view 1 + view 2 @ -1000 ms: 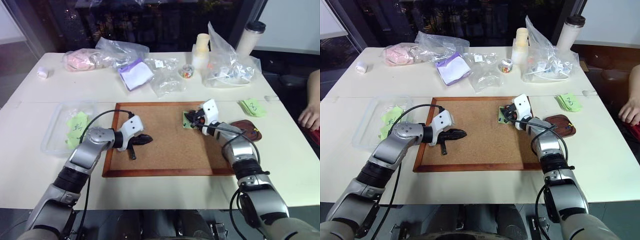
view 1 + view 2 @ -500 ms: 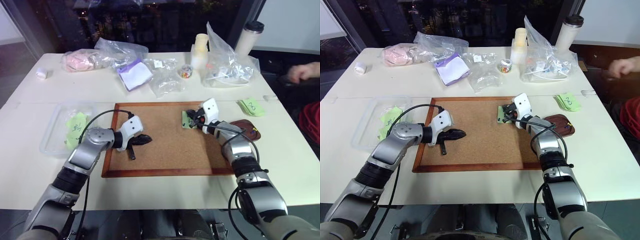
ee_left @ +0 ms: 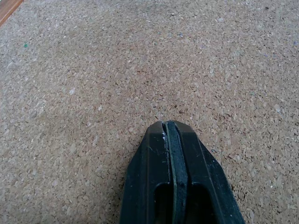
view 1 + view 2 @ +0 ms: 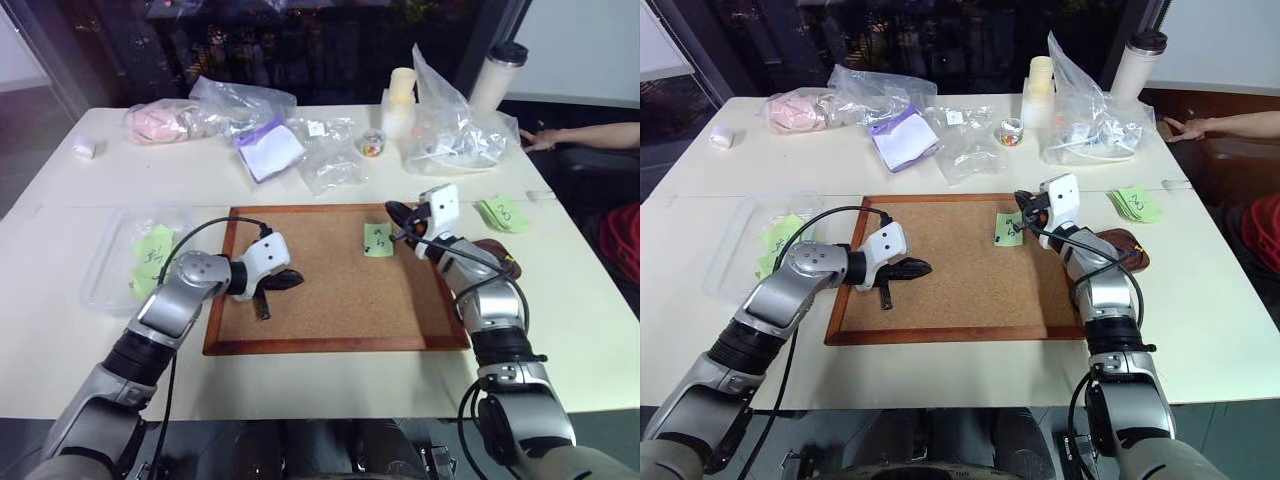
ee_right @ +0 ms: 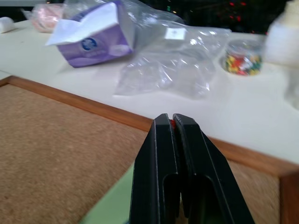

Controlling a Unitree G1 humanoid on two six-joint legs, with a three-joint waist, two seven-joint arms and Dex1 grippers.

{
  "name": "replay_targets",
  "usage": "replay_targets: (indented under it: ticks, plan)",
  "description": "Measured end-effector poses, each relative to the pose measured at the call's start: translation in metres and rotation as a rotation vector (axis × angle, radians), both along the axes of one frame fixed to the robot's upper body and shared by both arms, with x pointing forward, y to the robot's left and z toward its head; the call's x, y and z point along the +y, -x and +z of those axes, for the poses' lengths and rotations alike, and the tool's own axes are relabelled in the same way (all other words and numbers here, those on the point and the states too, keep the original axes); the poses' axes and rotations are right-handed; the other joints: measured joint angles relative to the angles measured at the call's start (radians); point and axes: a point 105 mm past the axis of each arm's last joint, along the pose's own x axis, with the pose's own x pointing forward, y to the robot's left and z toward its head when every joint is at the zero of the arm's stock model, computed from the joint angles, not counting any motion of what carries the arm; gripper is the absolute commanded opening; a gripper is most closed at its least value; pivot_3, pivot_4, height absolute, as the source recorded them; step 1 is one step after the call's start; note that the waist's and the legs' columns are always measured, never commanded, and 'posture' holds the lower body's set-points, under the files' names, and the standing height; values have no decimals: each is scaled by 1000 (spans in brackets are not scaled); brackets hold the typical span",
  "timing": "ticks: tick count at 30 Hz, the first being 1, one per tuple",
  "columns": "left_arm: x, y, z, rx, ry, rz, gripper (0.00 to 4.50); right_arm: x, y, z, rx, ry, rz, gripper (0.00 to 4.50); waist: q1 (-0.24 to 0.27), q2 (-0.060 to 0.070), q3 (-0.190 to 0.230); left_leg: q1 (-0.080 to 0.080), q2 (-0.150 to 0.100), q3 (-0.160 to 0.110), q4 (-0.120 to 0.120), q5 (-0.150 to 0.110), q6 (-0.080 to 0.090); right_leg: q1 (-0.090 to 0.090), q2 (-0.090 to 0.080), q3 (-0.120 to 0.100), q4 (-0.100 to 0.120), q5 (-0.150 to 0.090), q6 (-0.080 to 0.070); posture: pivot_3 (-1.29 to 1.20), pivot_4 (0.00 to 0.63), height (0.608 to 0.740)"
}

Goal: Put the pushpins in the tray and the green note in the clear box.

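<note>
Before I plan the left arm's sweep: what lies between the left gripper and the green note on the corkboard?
Bare cork in the left eye view: nothing lies between the left gripper and the green note on the corkboard.

Silver arms, black cables, white wrists

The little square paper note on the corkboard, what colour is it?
Light green, with dark handwritten marks: the square paper note shows best in the left eye view.

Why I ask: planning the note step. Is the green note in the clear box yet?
Not yet. The green note lies flat on the corkboard; the clear box stands on the table beside it.
</note>
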Motion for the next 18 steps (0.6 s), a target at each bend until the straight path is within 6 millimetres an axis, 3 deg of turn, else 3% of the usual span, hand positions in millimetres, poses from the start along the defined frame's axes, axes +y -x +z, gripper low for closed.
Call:
replay_targets:
  ticks: [2, 4, 6, 9, 12, 18]
  plan:
    - [-1, 0, 1, -3, 5, -1, 0, -18, 7, 4, -7, -3, -62, 24, 5, 0, 0, 0, 0, 0, -1, 0, 0, 0, 0, 0, -1, 0, 0, 0, 150, 734]
    - [-2, 0, 2, -10, 10, -5, 0, -49, 22, 5, -1, 28, -153, 24, 8, 0, 0, -1, 0, -1, -2, 0, 0, 0, -1, 0, -3, 0, 0, 0, 150, 734]
    - [-2, 0, 2, -14, 9, -9, 0, -82, 43, -1, 31, 63, -244, 24, 6, 0, -1, -1, 0, -1, -3, 0, 0, 1, -1, 0, -5, 0, 0, 0, 150, 734]
    - [3, 0, 0, -9, -2, 0, 0, -111, 69, -11, 92, 89, -329, 24, -1, 3, -2, 1, 0, 0, -4, 0, 0, 1, 0, 1, -5, 0, 0, 0, 150, 734]
    - [5, -1, -1, -6, -7, 10, 0, -121, 80, -21, 139, 96, -366, 24, -4, 3, -2, 5, 0, 0, -4, 0, 0, 3, 2, 3, -5, 0, -4, 0, 150, 734]
    - [3, 0, -2, -3, -2, 2, 0, -122, 84, -27, 161, 90, -369, 24, 0, 2, -2, 5, -1, 0, -5, 0, 0, 3, 3, 5, -5, 0, -4, 0, 150, 734]
